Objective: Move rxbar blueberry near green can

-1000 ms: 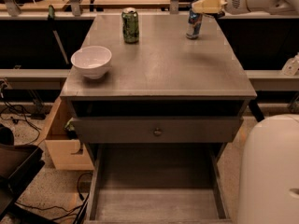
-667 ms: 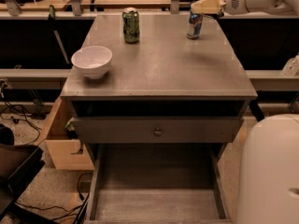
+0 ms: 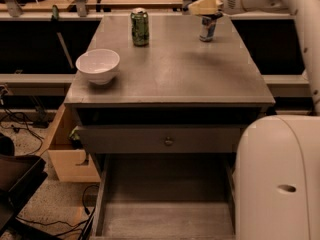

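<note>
Against a second ago, nothing on the desk [image 3: 175,74] has shifted; only the gripper [image 3: 197,7] has slid a little to the left along the far edge, so that its cream tip now reaches past the left side of the blue-and-silver can [image 3: 207,28] instead of sitting right of it. Nearest, at lower right, stands a link of the robot's white arm [image 3: 280,184]. Then comes one shut drawer [image 3: 160,140] with a round knob, under the desk top. On the desk there are three things: one white bowl [image 3: 98,66] near the left edge, one green can [image 3: 140,28] upright at the far middle-left, and the one blue-and-silver can upright at the far right, well apart from the green one. The gripper hangs on the white arm [image 3: 300,14] just above the blue-and-silver can's top, very close to it; whether they touch, I cannot tell, but the gripper is shut. The rxbar blueberry cannot be made out anywhere in this view.
</note>
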`<state>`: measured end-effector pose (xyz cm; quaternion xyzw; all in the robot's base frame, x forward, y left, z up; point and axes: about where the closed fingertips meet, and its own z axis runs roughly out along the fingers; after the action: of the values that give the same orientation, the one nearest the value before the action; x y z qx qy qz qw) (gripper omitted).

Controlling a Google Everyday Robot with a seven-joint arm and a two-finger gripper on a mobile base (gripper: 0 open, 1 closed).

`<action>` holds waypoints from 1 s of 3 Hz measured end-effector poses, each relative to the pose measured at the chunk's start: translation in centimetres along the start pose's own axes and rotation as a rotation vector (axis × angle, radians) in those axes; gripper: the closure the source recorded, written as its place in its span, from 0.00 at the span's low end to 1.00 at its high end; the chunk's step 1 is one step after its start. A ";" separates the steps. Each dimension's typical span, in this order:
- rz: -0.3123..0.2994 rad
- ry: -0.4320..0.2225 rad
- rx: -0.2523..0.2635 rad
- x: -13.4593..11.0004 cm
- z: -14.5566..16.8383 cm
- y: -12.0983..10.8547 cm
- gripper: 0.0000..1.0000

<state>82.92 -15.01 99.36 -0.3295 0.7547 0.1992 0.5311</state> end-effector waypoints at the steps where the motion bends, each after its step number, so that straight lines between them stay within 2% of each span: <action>1: -0.002 -0.002 -0.038 -0.5 3.6 1.2 1.00; 3: 0.007 0.023 -0.092 1.1 9.6 3.1 1.00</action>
<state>86.96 -6.90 94.79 -0.3533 0.7520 0.2316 0.5059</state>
